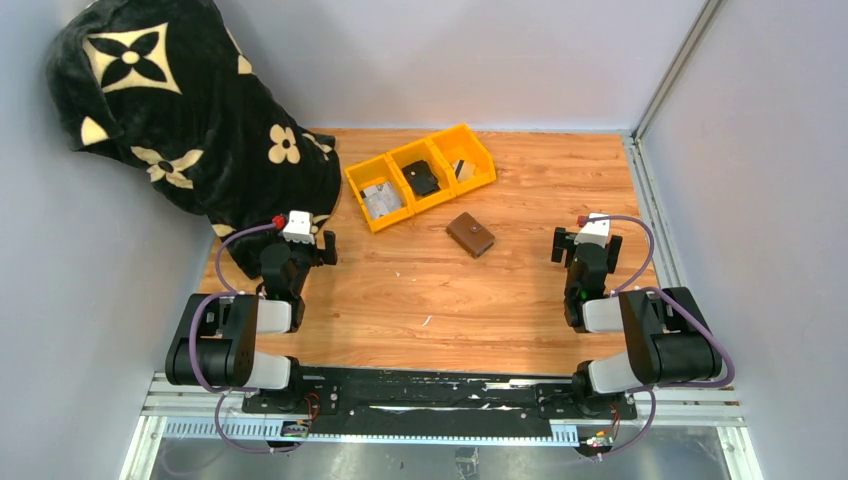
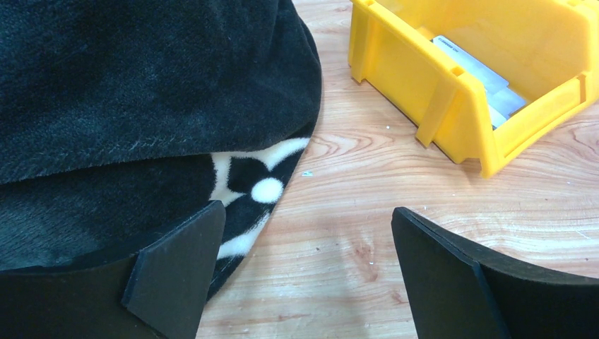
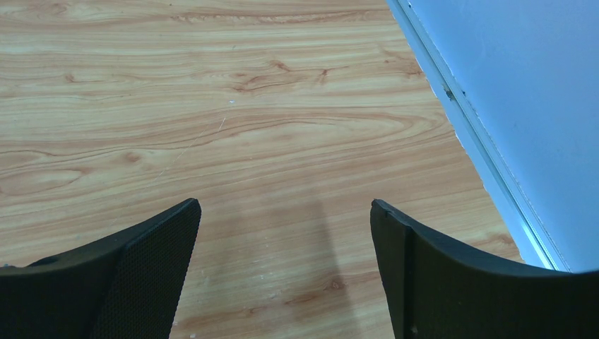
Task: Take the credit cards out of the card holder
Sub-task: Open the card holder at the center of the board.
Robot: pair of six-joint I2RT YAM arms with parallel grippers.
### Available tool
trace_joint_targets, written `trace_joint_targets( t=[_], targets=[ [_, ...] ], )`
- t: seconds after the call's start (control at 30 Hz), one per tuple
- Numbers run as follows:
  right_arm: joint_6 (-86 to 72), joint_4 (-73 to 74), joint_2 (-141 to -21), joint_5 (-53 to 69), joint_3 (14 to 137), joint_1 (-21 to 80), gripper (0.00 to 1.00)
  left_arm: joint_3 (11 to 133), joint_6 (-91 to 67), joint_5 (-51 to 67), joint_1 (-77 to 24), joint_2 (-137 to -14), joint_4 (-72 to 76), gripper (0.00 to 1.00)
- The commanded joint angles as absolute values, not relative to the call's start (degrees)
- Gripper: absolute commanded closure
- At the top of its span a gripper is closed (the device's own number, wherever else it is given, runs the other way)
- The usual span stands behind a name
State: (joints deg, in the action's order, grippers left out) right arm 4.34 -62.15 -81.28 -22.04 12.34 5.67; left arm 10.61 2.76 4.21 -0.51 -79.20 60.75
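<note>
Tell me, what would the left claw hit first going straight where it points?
Likely the black flower-patterned fleece blanket: the left gripper points almost level towards it, left of the yellow plastic tray. Its blanket-side finger would likely touch the fabric first; depth is unclear.

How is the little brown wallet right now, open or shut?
Shut. The wallet lies flat on the table, folded closed; only its brown outside shows, with nothing sticking out.

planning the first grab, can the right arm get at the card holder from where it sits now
Probably yes: the card holder lies alone on the table, left of the open right gripper, with nothing between them.
</note>
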Motion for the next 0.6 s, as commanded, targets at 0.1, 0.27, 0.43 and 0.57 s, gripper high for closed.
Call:
trace_joint_targets(
  t=[0.1, 0.27, 0.43, 0.57],
  targets=[
    [6.12, -62.38, -79.57, -22.29, 11.96, 5.9, 0.06, 13.16, 2.61, 2.83, -0.36, -75.8, 55.82, 0.0],
    [-0.9, -26.56, -65.23, -31.47, 24.56, 8.09, 0.06, 25.85, 7.53, 1.46, -0.35, -71.46, 28.04, 0.0],
    [-11.39, -16.92, -59.53, -20.83, 31.46, 7.15, 0.06, 30.05, 9.02, 4.52, -0.18, -66.81, 15.54, 0.0],
    [-24.12, -15.43, -61.27, -4.33, 34.33, 3.28, 0.04, 34.97, 7.01, 8.84, -0.18, -63.0, 5.24, 0.0]
  ],
)
